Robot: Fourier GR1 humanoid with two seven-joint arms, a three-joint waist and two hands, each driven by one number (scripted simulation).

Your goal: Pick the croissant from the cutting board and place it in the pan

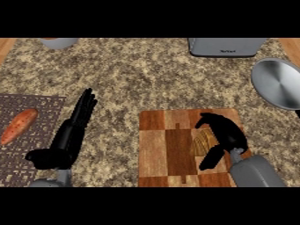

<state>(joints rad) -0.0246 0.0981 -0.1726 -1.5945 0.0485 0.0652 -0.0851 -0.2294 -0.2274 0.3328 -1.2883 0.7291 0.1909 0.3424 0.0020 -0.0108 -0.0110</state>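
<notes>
On the cutting board [171, 149], at its right side, the right hand [225, 134] has its fingers curled around the croissant [203, 141], while the pan [282, 83] lies beyond the board's right corner and the left hand [71, 132] rests left of the board with straight fingers.

One marking only: a small dark line of lettering on the front face of the grey appliance [227, 46] at the far edge of the table, sitting low and right of centre on that face. It looks like a short brand word, but the letters are too small to make out. Nothing else carries any text, number, label or sign that can be read.
</notes>
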